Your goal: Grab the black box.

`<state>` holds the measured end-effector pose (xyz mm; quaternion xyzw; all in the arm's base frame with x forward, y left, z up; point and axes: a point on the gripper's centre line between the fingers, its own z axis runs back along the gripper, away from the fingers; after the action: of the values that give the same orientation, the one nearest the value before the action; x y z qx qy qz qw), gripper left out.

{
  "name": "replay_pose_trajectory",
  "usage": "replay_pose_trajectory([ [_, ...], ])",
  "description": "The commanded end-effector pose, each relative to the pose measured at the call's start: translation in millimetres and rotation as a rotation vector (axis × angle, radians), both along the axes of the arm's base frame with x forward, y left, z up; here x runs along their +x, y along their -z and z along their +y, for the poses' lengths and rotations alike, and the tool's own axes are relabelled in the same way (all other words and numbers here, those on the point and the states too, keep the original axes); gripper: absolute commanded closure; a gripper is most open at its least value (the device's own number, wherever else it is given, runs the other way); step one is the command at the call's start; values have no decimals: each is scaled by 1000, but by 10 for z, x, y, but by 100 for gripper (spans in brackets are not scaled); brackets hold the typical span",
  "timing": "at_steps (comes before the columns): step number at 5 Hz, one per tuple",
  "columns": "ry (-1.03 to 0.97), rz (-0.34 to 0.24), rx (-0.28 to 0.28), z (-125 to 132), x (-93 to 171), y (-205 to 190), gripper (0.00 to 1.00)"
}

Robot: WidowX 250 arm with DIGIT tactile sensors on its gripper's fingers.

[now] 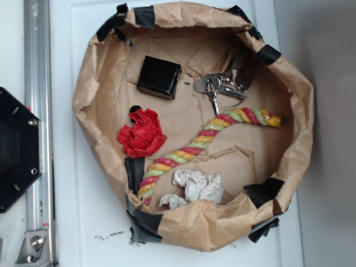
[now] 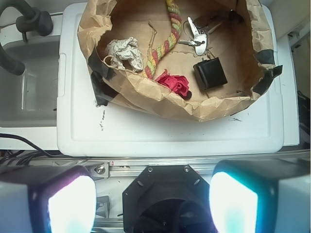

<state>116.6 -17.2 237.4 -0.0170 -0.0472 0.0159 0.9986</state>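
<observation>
**Black box lies in the paper nest, gripper well away from it**

Upper centre of the exterior view, the black box [image 1: 159, 77] sits flat on the brown paper floor of a crumpled paper nest [image 1: 89, 105] whose rim is patched with black tape. Just right of the box lies a bunch of keys [image 1: 218, 88]. Below and to the left of it is a crumpled red paper ball [image 1: 142, 133], apart from the box. A striped rope [image 1: 200, 142] in red, yellow and green runs diagonally from the lower left of the nest to its right side, and a wad of white paper [image 1: 194, 187] rests near the lower rim. The nest stands on a white tray [image 1: 83, 222]. At the left edge of the frame a black hexagonal plate [image 1: 16, 150] with screws sits beside a metal rail [image 1: 38, 111].

From the wrist view, the same box appears right of centre in the upper half, glossy and unobstructed, with the red paper ball just left of it and the keys above it. The gripper [image 2: 153, 204] occupies the bottom of the frame, over the hexagonal plate and outside the nest. Its two fingers [image 2: 70, 206] stand spread wide, one at the lower left and one at the lower right, with nothing between them.
</observation>
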Motion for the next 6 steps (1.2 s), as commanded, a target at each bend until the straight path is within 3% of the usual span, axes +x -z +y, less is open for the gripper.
replay_pose_trajectory([
  [1, 0, 0, 0, 0, 0, 0, 0],
  [2, -33, 20, 67, 385, 500, 305, 0],
  [4, 76, 21, 109, 653, 1175, 806, 0],
  [5, 176, 54, 99, 678, 1275, 1096, 0],
  [6, 249, 78, 156, 735, 1269, 1314, 0],
])
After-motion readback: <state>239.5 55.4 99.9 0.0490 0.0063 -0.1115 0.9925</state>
